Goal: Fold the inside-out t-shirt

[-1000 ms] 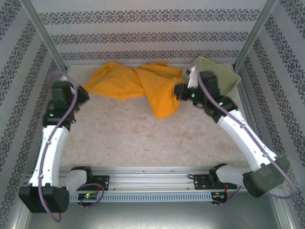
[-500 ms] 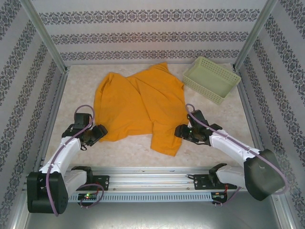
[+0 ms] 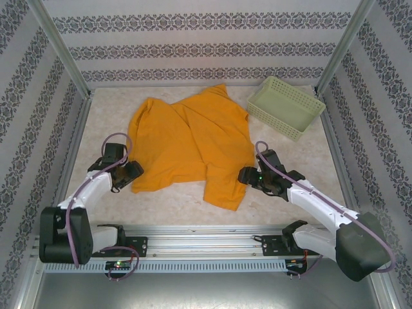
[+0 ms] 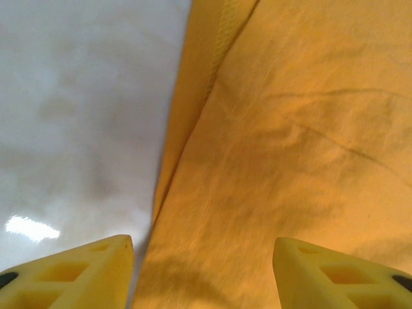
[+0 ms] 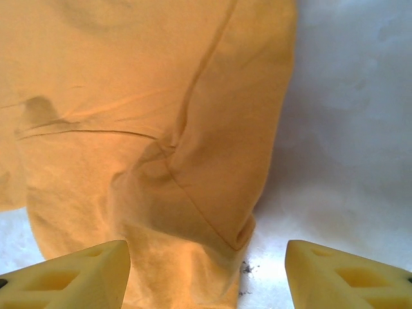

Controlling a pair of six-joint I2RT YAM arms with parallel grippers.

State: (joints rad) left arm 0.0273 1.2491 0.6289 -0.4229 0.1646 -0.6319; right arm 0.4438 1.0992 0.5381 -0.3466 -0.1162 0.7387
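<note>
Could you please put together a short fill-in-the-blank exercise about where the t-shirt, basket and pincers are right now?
1. The t-shirt lies spread out on the ___.
2. The basket stands on the robot's ___ side of the t-shirt.
3. The left pincer and the right pincer both have their jaws ___.
Missing words: table; right; open.

You have a pale marbled table. The orange t-shirt lies spread and rumpled across its middle, reaching back toward the far edge. A pale green lattice basket sits at the far right corner, close beside the t-shirt.
</note>
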